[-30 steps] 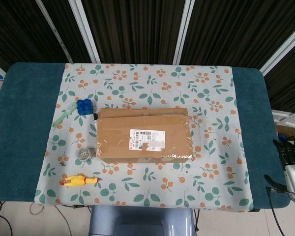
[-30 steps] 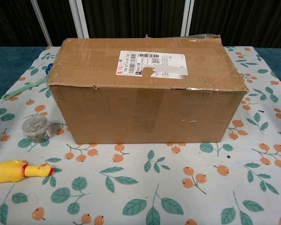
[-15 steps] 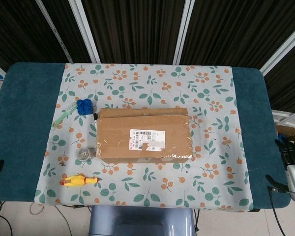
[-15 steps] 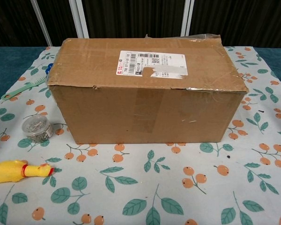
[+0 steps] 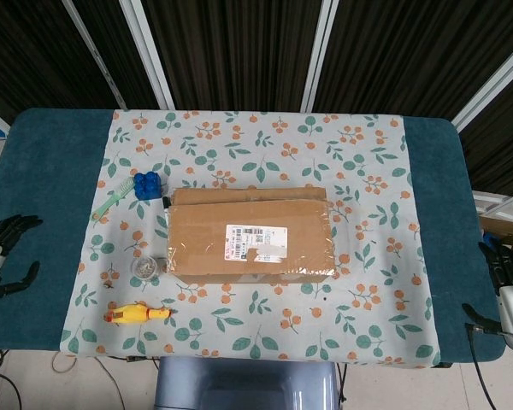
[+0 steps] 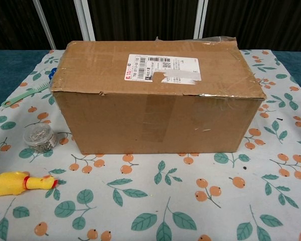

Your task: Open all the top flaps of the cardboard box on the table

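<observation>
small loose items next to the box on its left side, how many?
4, maybe more hidden behind the box. Green brush and blue block near the box's far left corner; round clear container by its near left corner; yellow rubber chicken nearest the table's front edge.

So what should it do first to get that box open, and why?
Probably bring the left hand in over the table toward the cardboard box. Its top flaps lie flat and shut, and both hands sit at the table's edges, the right hand too, well apart from the box, holding nothing.
</observation>
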